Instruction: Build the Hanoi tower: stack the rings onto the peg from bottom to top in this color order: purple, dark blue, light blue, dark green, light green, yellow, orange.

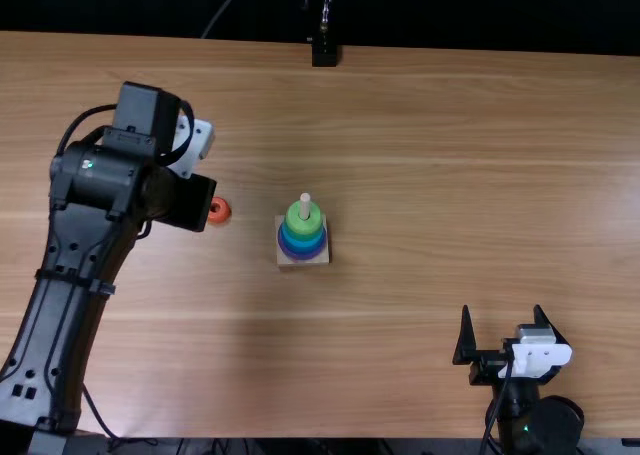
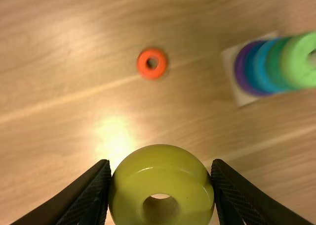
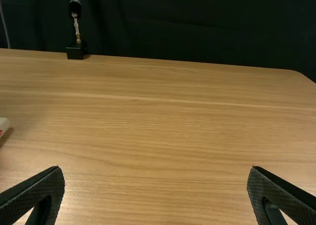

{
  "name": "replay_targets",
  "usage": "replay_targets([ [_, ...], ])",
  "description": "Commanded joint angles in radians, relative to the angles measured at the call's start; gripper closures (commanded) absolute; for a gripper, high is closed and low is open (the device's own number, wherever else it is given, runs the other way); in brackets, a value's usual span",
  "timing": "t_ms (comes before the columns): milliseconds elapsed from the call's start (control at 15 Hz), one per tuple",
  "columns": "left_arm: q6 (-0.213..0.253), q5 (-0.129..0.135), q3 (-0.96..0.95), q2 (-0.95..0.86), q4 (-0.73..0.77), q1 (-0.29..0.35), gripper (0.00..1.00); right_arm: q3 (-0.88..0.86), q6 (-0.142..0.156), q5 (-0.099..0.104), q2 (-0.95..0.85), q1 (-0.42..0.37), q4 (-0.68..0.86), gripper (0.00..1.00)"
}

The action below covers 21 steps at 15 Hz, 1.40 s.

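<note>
Surface: light brown wooden table (image 1: 430, 175), grain running across the top view, with a dark backdrop (image 1: 480, 15) along the upper edge. At that upper edge, centre: a small black stand base (image 1: 325, 53).

Tower, near the middle of the top view: square pale wooden base (image 1: 284, 262) with an upright pale round peg (image 1: 305, 203). Five rings are threaded on it, from bottom to top: purple ring (image 2: 240, 69), dark blue ring (image 2: 251, 69), light blue ring (image 2: 261, 69), dark green ring (image 2: 274, 67), light green ring (image 2: 291, 67). The peg's tip stands above the light green one.

Loose ring: one small orange-red ring (image 2: 143, 63), lying flat on the table in the top view's left half, just beside the left gripper (image 1: 193, 147); upper centre in the left wrist view.

Held ring: one glossy olive-yellow ring (image 2: 160, 178), lower centre of the left wrist view, clamped between the two flat black fingers of the left gripper (image 2: 161, 161), off the peg.

Right gripper (image 1: 502, 315): lower right of the top view, its two fingers spread well apart, nothing between them.
</note>
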Motion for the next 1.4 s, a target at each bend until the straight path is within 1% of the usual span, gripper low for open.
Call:
replay_targets([
  [0, -0.055, 0.01, 0.072, 0.05, -0.002, -0.047, 1.0, -0.049, -0.004, 0.009, -0.019, -0.004, -0.067, 0.0],
  [133, -0.098, 0.01, 0.131, 0.099, -0.002, -0.097, 1.0, -0.049, -0.004, 0.009, -0.019, -0.004, -0.067, 0.0],
  [267, -0.124, 0.008, 0.18, 0.147, -0.002, -0.143, 1.0, -0.049, -0.004, 0.009, -0.019, -0.004, -0.069, 0.0],
  [467, -0.129, 0.008, 0.259, 0.199, -0.002, -0.177, 1.0, -0.049, -0.004, 0.009, -0.019, -0.004, -0.067, 0.0],
  [600, -0.17, 0.008, 0.309, 0.239, -0.004, -0.2, 1.0, -0.049, -0.004, 0.009, -0.019, -0.004, -0.069, 0.0],
  [667, -0.179, 0.008, 0.33, 0.251, -0.004, -0.206, 1.0, -0.049, -0.004, 0.009, -0.019, -0.004, -0.067, 0.0],
  [867, -0.206, 0.008, 0.373, 0.29, -0.002, -0.252, 1.0, -0.049, -0.004, 0.009, -0.019, -0.004, -0.069, 0.0],
  [1067, -0.241, 0.008, 0.379, 0.294, -0.002, -0.29, 1.0, -0.049, -0.004, 0.009, -0.019, -0.004, -0.069, 0.0],
  [1333, -0.249, 0.008, 0.378, 0.294, -0.002, -0.321, 1.0, -0.049, -0.004, 0.009, -0.019, -0.004, -0.067, 0.0],
])
